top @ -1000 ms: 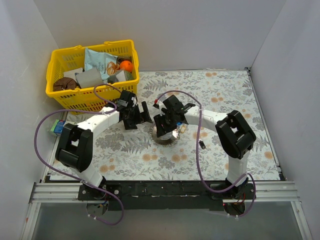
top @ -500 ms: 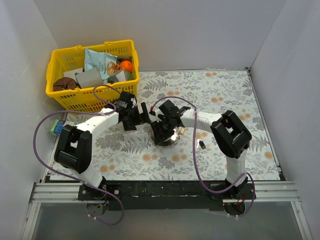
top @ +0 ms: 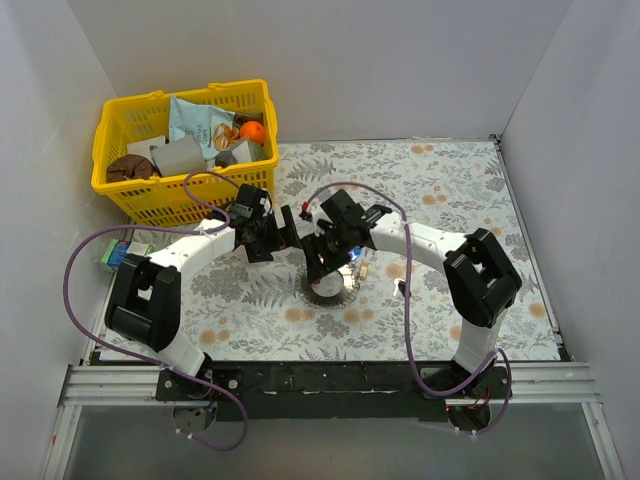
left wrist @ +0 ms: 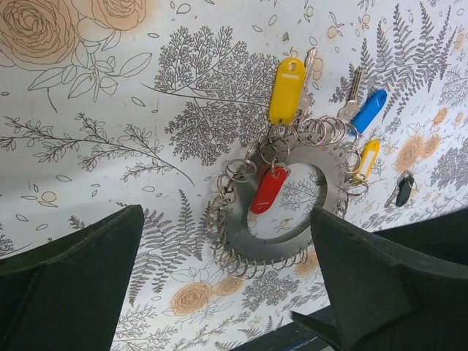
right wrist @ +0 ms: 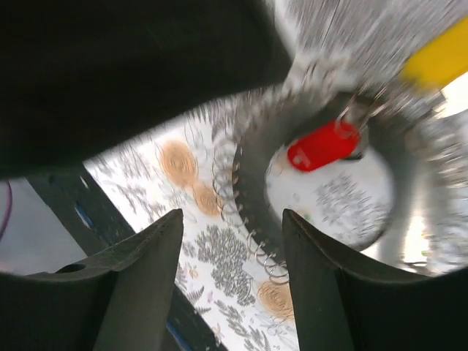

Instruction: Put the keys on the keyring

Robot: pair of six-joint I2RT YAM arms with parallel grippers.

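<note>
Your yellow basket [top: 150, 197] sits beyond the left gripper [top: 283, 230], off to its left, holding an orange [top: 252, 131] and a pale bag [top: 200, 122]. A small box [top: 117, 254] lies farther left. Floral cloth [top: 450, 190] lies beneath it.

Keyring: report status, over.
Left gripper open above keyring. Right gripper open over its rim. Red key inside it, dark key lying apart. No obstruction seen.

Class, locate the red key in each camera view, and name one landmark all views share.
Top external: too small to make out.
Left wrist: red key at centre, in the hole of the keyring.
Right wrist: upper right, blurred.
Shared landmark: the keyring, below centre in the top view.
</note>
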